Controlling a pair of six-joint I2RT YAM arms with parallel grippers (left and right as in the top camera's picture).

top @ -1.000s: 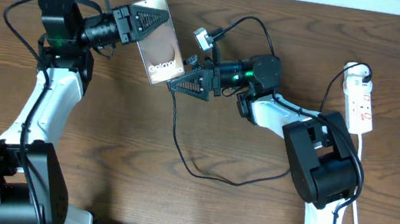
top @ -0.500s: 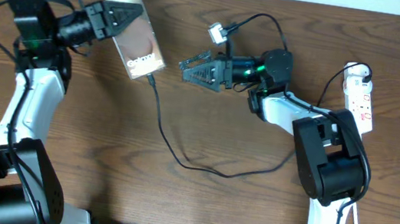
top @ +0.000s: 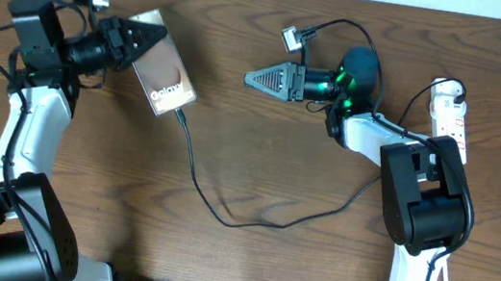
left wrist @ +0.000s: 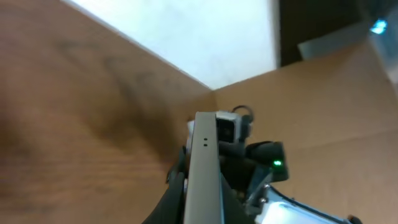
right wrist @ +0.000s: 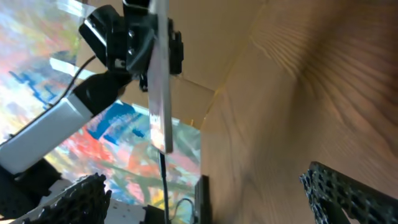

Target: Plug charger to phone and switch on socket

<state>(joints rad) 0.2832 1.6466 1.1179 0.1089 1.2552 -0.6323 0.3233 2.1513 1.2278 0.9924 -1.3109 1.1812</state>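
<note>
Upper left, the left gripper (top: 148,38) pinches the phone (top: 166,79); the right gripper (top: 251,78) is spread. Lifting might tug the charger (top: 192,159) loose.

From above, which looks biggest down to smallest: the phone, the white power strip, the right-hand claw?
1. phone
2. white power strip
3. right gripper
The phone and gripper are lifted nearer the camera, so true sizes may differ.

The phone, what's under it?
The charger cable trails from the phone down across the wooden table. The left gripper clamps its upper end. The patch directly beneath is covered.
</note>
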